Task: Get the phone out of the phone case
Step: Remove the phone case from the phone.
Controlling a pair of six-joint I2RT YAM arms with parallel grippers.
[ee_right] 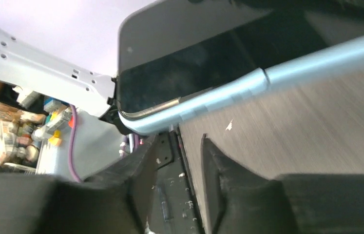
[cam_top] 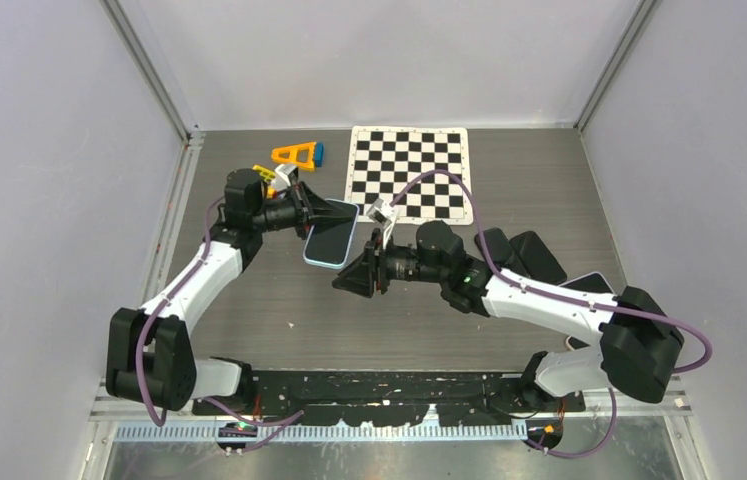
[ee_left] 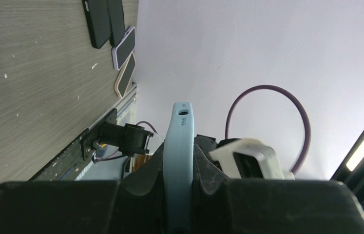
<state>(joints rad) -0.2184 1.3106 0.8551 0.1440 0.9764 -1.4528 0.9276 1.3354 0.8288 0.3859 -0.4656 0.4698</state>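
We clamp the phone case (ee_left: 179,146) edge-on in our left gripper (cam_top: 332,216), its fingers pressed against the two flat faces. The case therefore hangs clear of the table (cam_top: 279,290), with its free end reaching out past the fingertips. This leaves the far corner exposed to our right gripper (ee_right: 179,146), which sits just under that corner. Its fingers are parted by a narrow gap and have nothing between them.

From the right wrist, the phone (ee_right: 194,53) lies inside the case, its dark glass towards the camera. At the corner nearest our right fingers, a thin metal edge stands proud of the blue lip. We judge that this corner is partly unseated. Since our left pinch traps phone and case together at its own end, the free end has to come out first. A slip there could drop the phone.
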